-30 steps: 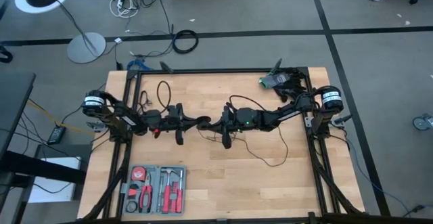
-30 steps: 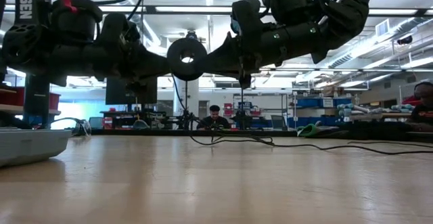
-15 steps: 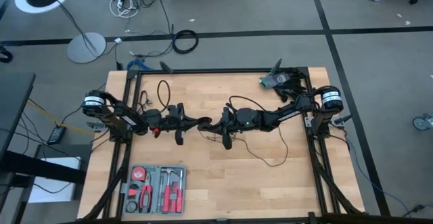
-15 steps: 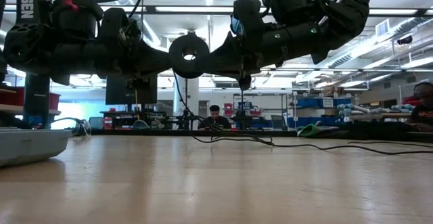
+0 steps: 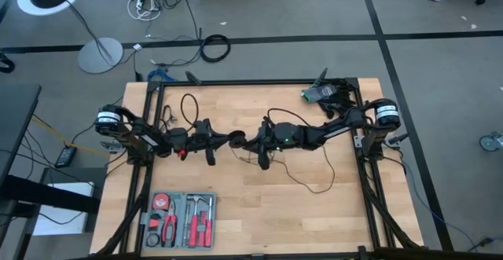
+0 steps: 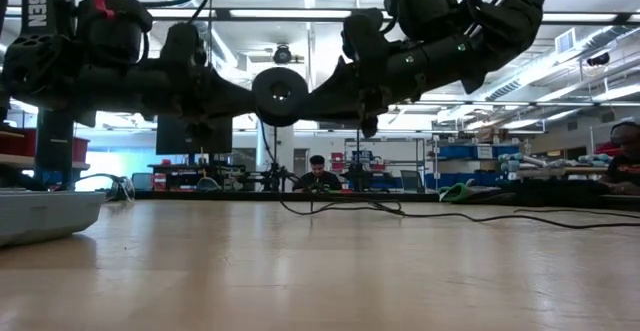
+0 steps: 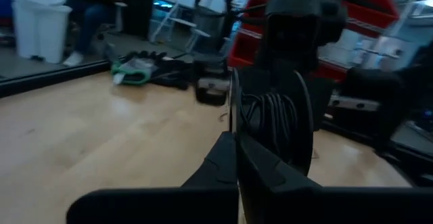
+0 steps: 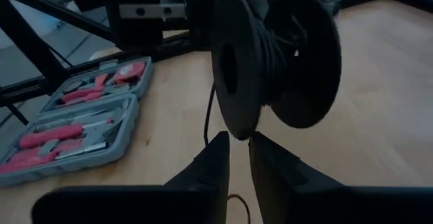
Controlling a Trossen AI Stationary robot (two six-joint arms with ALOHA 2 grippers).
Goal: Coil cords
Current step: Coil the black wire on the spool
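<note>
The cord is a thin black wire. Part of it is wound on a round black two-flanged puck (image 6: 279, 94), which hangs above the table's middle between both grippers. From the puck the wire (image 8: 206, 119) drops to the table and lies in loose loops (image 5: 313, 180) toward the right. My left gripper (image 7: 237, 146) is shut on the puck and comes at it level from the left. My right gripper (image 8: 239, 146) reaches in from the right with a gap showing between its fingertips. My left gripper pinches the rim of one flange (image 7: 233, 112) between its two fingers, coming level from the table's left. The puck stands on edge, lifted clear of the table, its wound wire (image 7: 270, 119) showing beside the fingers. My right gripper has its fingers (image 8: 216, 153) on either side of the lower rim of the nearer flange (image 8: 237, 130), slanting slightly down from the right. I cannot tell whether they touch it.
A grey case of red-handled tools (image 5: 179, 221) lies near the front left. A green and black object (image 5: 318, 95) sits at the far right corner. Black frame rails (image 5: 149, 134) run along the table's sides. A person (image 6: 317, 171) sits in the room beyond.
The puck has tipped a little between the two grippers and hangs slightly lower. Both arms have stayed in place above the table's middle.
</note>
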